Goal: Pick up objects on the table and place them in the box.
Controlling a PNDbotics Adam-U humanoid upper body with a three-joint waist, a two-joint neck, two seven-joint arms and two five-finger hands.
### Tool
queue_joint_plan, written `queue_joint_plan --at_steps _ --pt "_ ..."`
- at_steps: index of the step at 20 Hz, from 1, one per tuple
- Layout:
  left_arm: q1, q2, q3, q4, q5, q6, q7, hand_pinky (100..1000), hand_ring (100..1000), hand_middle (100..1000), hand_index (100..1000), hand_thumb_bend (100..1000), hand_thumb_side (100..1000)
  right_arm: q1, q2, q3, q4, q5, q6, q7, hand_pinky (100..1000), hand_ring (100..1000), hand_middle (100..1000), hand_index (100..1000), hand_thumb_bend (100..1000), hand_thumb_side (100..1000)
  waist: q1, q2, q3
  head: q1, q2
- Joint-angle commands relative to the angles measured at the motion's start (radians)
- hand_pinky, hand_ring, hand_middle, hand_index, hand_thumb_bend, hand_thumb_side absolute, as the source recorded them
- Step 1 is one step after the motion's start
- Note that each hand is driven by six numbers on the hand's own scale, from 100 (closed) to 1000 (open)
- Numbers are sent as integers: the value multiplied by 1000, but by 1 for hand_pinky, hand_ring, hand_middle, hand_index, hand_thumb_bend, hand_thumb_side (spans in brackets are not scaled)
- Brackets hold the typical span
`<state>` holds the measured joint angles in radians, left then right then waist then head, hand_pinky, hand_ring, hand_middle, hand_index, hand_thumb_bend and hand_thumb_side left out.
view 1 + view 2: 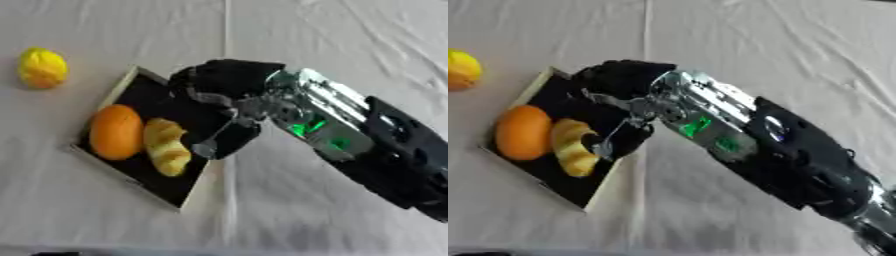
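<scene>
A shallow box [163, 185] with a black floor and pale rim lies askew at left centre. Inside it sit an orange [115, 131] and, beside it on the right, a golden bread roll [166, 146]. A yellow lemon-like fruit [42, 67] rests on the cloth beyond the box's upper left corner. My right hand [223, 80] reaches in from the lower right and hovers over the box's right half. Its fingers [229, 141] hang down relaxed just right of the roll, holding nothing. The left hand does not show.
A white wrinkled cloth [262, 215] covers the table all around. My silver and black right forearm [737, 135] crosses the right half of the view, above the cloth.
</scene>
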<state>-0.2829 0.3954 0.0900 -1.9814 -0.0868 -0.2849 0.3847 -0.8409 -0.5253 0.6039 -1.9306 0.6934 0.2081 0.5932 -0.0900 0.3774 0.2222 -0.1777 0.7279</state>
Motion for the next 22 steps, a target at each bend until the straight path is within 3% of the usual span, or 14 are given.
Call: queue_joint_plan --at_steps 1,4,9,12,16,22 --pt "-4 14 6 -19 3 3 0 815 835 804 869 173 415 -3 -42 -59 -65 -26 5 -25 899 863 826 915 114 242 7 -24 -2 5 -8" --pt "-5 18 7 -19 2 3 1 815 835 803 868 176 408 12 -64 -116 -69 -67 -10 -105 890 846 816 909 100 178 11 -27 -6 11 -8" --pt "-4 91 2 -19 -25 14 -3 816 834 801 870 191 374 82 -156 -233 -69 -213 -23 -279 883 815 791 888 100 185 20 -29 -16 26 -8" --pt "1 205 -8 -19 -103 53 -27 819 830 797 871 232 336 151 -226 -307 -69 -357 -59 -423 886 811 788 882 100 219 26 -29 -23 33 -8" --pt "11 399 -34 -19 -227 153 -88 825 825 789 884 333 292 261 -298 -420 -69 -506 -116 -625 885 799 775 865 100 282 34 -27 -35 43 -6" --pt "-20 632 -55 -12 -297 320 -267 850 848 814 925 499 351 371 -337 -560 -69 -567 -150 -858 880 786 759 849 100 302 42 -28 -50 59 4"
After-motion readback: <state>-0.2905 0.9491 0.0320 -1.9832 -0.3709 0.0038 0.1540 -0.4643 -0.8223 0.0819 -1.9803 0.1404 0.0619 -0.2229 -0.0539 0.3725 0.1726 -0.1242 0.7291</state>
